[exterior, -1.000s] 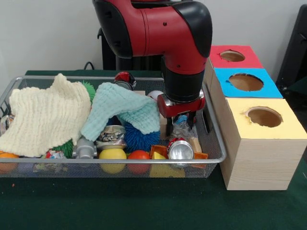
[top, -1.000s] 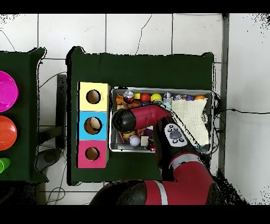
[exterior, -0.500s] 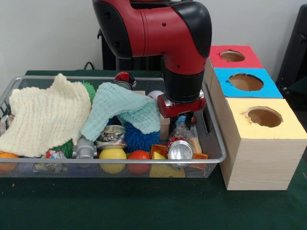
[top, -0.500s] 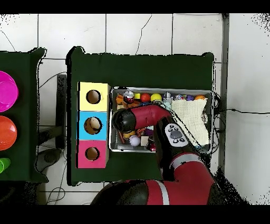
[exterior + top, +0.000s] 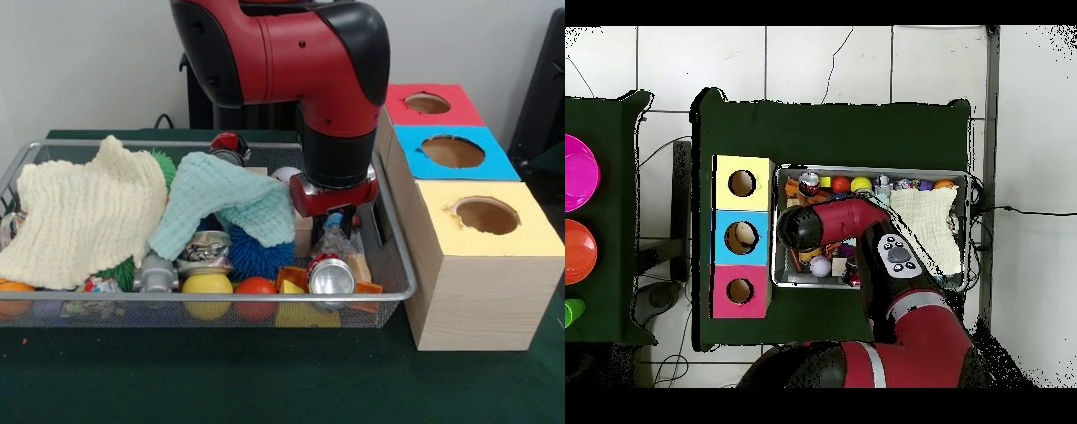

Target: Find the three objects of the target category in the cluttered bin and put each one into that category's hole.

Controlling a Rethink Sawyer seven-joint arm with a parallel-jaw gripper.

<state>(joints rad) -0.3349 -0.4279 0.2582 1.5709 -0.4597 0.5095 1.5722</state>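
Cluttered wire-mesh bin is seen on the green table, filled from nine o'clock to three o'clock. At nine o'clock a cream knitted cloth is draped, with an orange ball beneath it. Toward the centre a mint knitted cloth is laid over a blue spiky ball; a crushed can, a yellow ball and a red ball are found at six o'clock. A silver can lies just below the gripper, which is lowered into the bin; whether it is parted or closed cannot be told. At three o'clock the wooden box is placed, with yellow hole, blue hole and red hole.
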